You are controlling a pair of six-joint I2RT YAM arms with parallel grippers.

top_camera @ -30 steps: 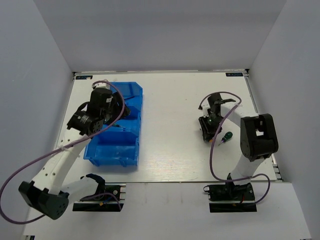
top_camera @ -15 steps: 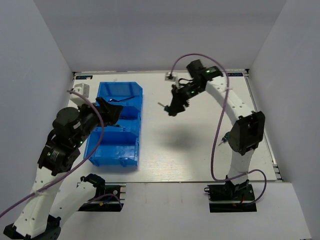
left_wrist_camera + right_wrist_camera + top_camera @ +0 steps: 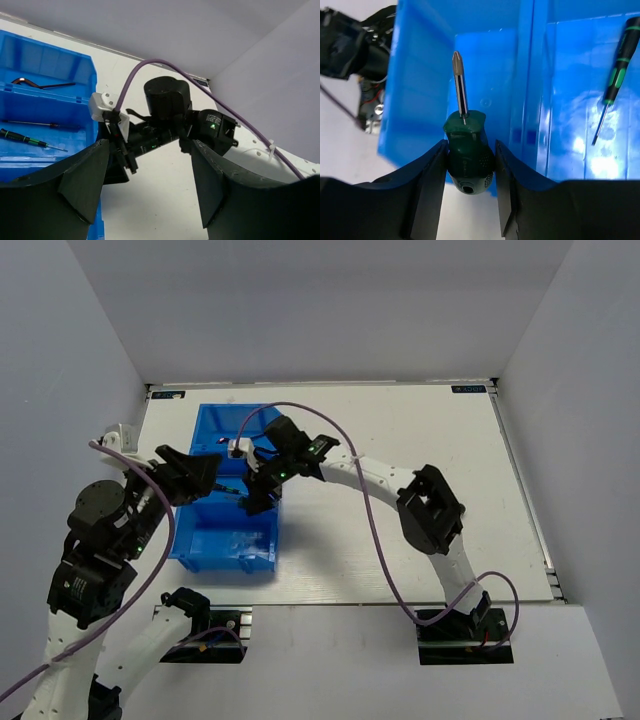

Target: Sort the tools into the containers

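The blue three-compartment bin (image 3: 222, 566) stands at the table's left. My right gripper (image 3: 256, 498) hangs over its right rim, shut on a stubby green-handled screwdriver (image 3: 468, 150). The tip points at the near compartment of the bin (image 3: 420, 75). A black-green precision screwdriver (image 3: 615, 70) lies in the middle compartment, also in the left wrist view (image 3: 22, 136), beside another slim dark tool (image 3: 40, 124). A dark hex key (image 3: 42, 85) lies in the far compartment. My left gripper (image 3: 195, 476) is open and empty, raised over the bin's left side, its jaws wide apart in the wrist view (image 3: 150, 175).
The right arm stretches across the white table (image 3: 400, 440), with its elbow (image 3: 430, 505) mid-table and a purple cable (image 3: 330, 440) looping over it. Grey walls close in the table on three sides.
My right arm swung from the table's right side across to the bin, carrying the green screwdriver. My left arm drew back over the bin and rose.
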